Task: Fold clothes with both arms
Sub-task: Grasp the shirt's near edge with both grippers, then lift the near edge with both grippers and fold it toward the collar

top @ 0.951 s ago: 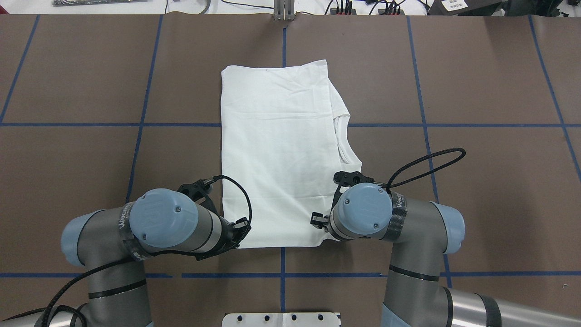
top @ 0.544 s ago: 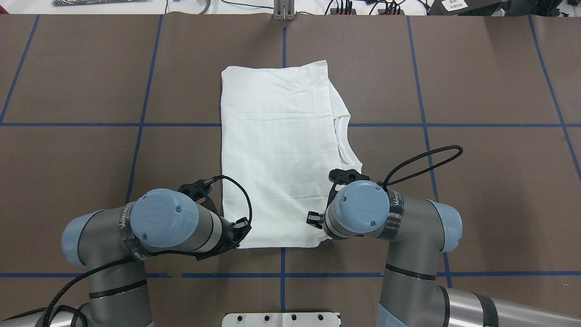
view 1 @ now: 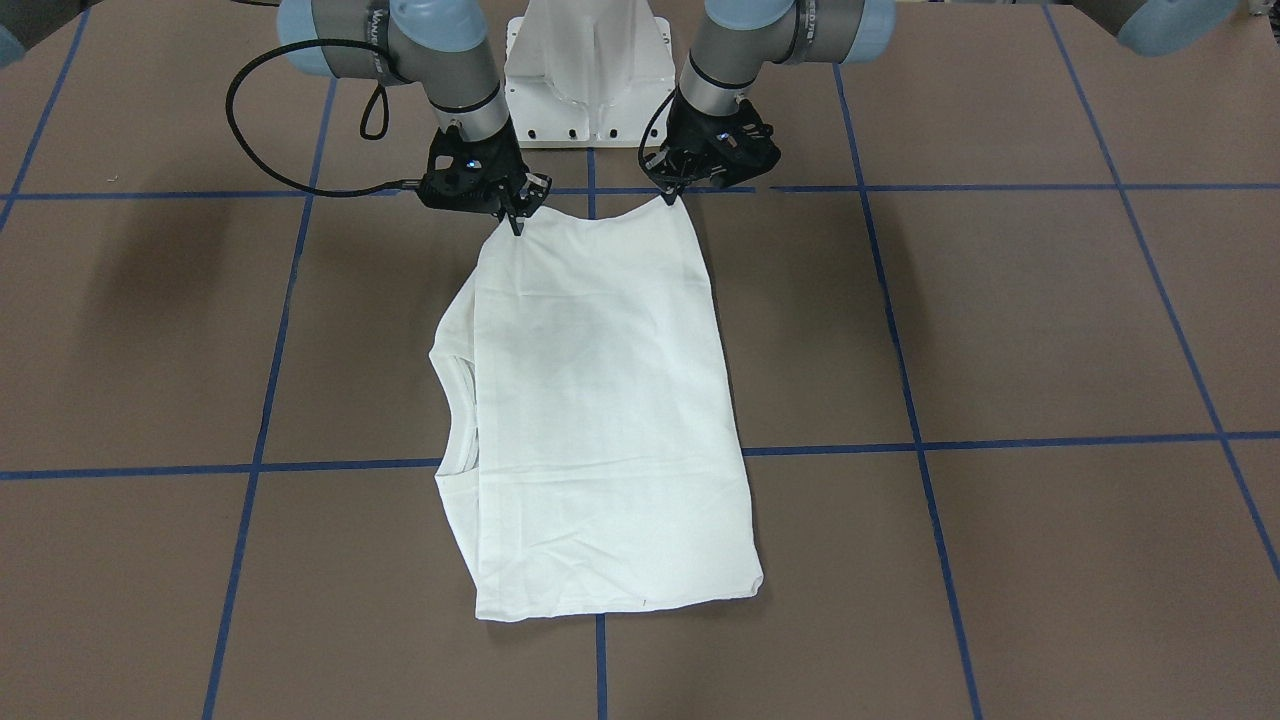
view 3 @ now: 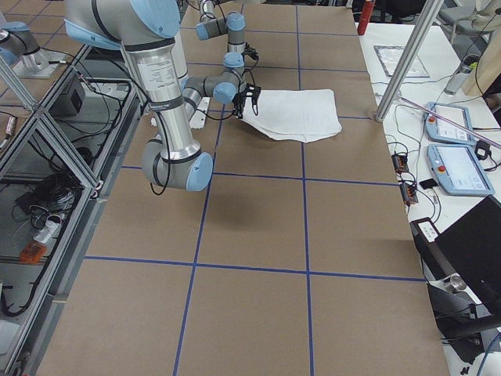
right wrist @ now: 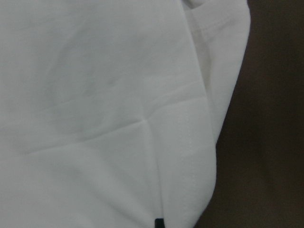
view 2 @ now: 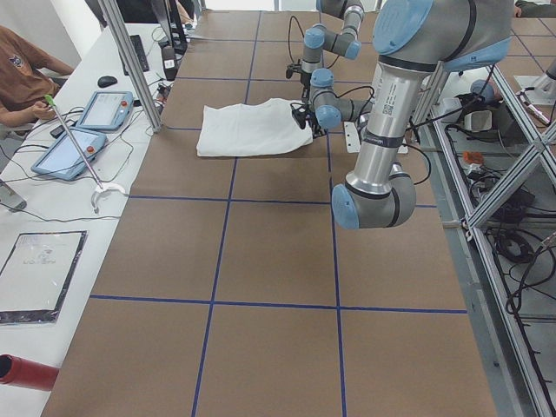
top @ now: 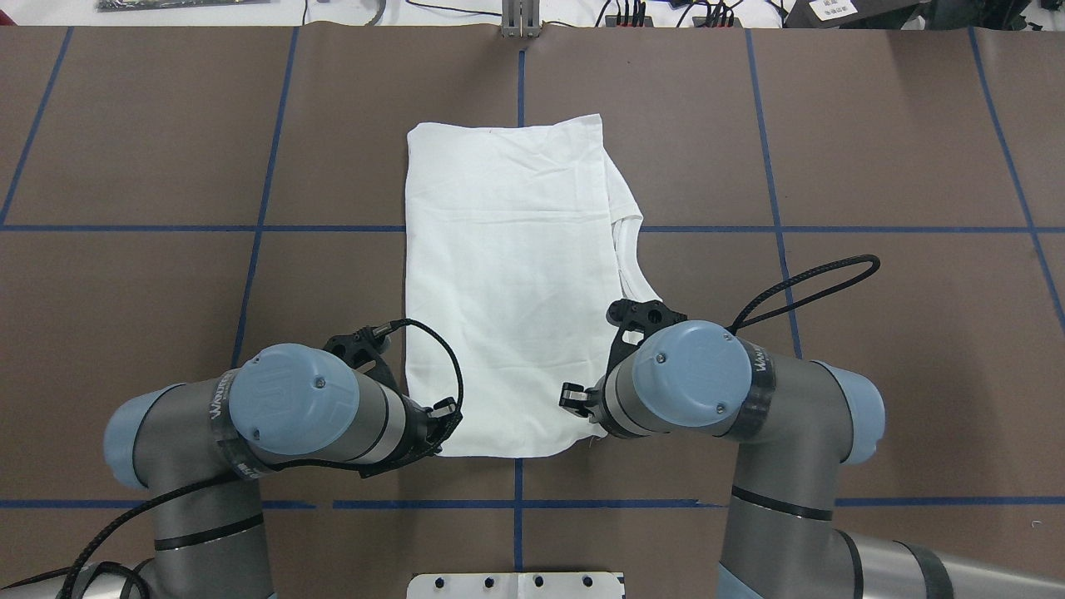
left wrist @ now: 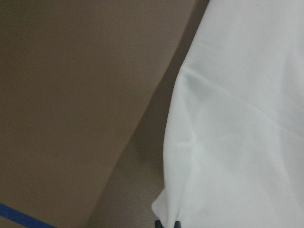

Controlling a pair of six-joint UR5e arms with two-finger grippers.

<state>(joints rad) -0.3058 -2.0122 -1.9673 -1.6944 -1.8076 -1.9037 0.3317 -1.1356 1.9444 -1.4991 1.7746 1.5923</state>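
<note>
The white T-shirt (view 1: pixel 600 400) lies folded into a long rectangle on the brown table, collar (view 1: pixel 455 400) at one long side; no text shows. It also shows in the overhead view (top: pixel 507 274). My left gripper (view 1: pixel 668 196) is shut on one corner of the edge nearest the robot. My right gripper (view 1: pixel 518 222) is shut on the other corner. Both corners are raised a little, and the edge sags between them. In the overhead view the wrists hide the fingers. The wrist views show cloth (left wrist: pixel 237 118) (right wrist: pixel 95 118) reaching the fingertips.
The white pedestal base (view 1: pixel 590 70) stands right behind both grippers. Blue tape lines (top: pixel 520 229) grid the table. A side table with tablets (view 2: pixel 87 109) and an operator lie beyond the far edge, with metal posts (view 3: pixel 403 70) there.
My right arm has swung its elbow outward to the right and its cable loop moved with it. The shirt's near right corner has risen slightly. The left arm barely shifted.
</note>
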